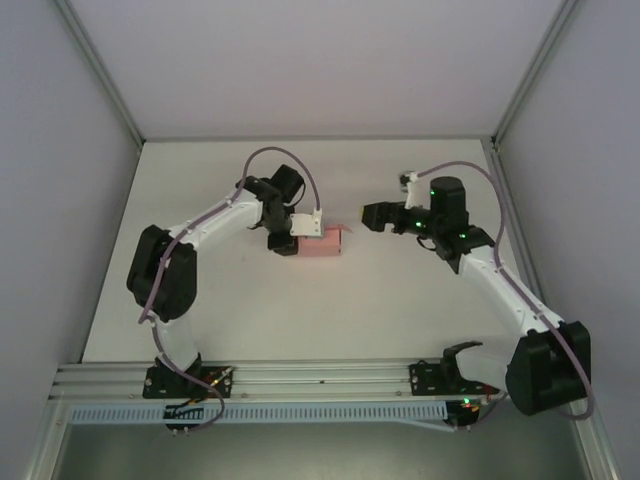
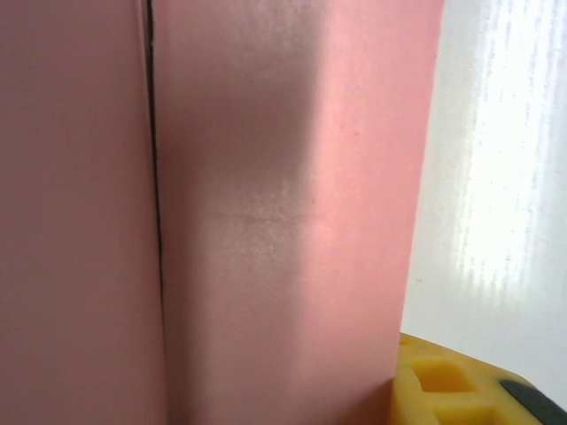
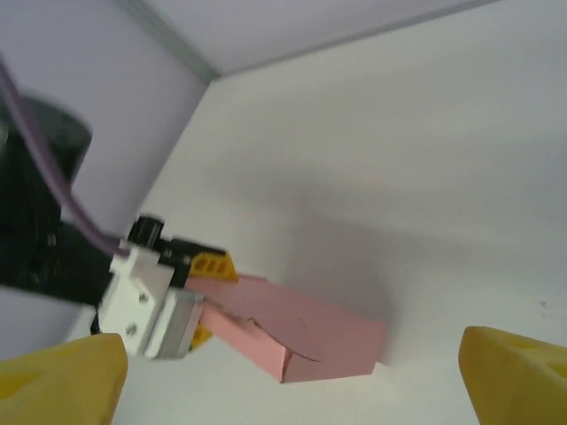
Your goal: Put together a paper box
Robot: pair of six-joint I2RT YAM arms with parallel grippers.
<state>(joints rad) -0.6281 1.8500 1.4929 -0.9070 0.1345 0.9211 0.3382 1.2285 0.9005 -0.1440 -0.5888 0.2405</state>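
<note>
Paper box (image 1: 325, 244) in left pincer (image 1: 300, 243) (right pincer (image 1: 363, 215) agape, apart)

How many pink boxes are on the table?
1. The paper box lies near the middle of the table, one end gripped in the jaws of the left arm. I see no other; the arms might hide one.

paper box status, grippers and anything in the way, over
Left gripper clamped on one end of the paper box. Right gripper open, apart from the box. Nothing in the way between them.
</note>
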